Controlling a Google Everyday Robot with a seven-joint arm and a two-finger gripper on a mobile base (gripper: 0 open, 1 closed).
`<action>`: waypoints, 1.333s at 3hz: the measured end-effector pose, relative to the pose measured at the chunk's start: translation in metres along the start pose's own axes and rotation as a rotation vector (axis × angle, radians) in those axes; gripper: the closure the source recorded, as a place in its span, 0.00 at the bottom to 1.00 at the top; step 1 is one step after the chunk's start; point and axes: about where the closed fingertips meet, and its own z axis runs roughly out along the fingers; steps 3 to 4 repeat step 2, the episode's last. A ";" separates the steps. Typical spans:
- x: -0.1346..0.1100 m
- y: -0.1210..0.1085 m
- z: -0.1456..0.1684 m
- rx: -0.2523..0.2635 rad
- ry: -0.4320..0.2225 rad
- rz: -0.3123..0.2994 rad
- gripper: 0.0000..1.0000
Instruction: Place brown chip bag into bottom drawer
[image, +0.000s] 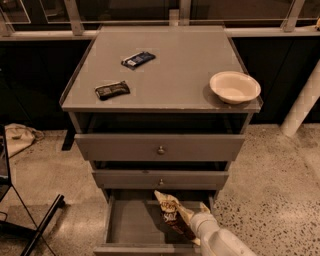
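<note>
— White arm (222, 245) at the bottom right; is that all we see of the robot?
— That and the gripper (193, 224) at its tip, low over the right half of the open bottom drawer (108, 221). It sits right against the bag (169, 207). It is not pinching the bag; its jaws are wide open and still opening.
— And the bag itself?
— Brown and cream, crinkled, tilted with its top toward the upper left, inside the drawer's outline near the back right. Whether it touches the drawer floor, I cannot tell.
— Above that?
— Middle drawer (125, 179) pulled out slightly, then the top drawer (115, 147) out a little further, each with one small knob in the centre.
— On the cabinet top (175, 75)?
— A dark snack bar (112, 90) at the left, a second bar (138, 59) farther back, well apart from a cream bowl (235, 86) at the right edge.
— Around it?
— Speckled floor (280, 190), a pale cloth (17, 137) at the left, a white post (302, 100) at the right, a railing (150, 34) along the top.
</note>
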 end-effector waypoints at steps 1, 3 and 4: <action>0.000 0.000 0.000 0.000 0.000 0.000 0.00; 0.000 0.000 0.000 0.000 0.000 0.000 0.00; 0.000 0.000 0.000 0.000 0.000 0.000 0.00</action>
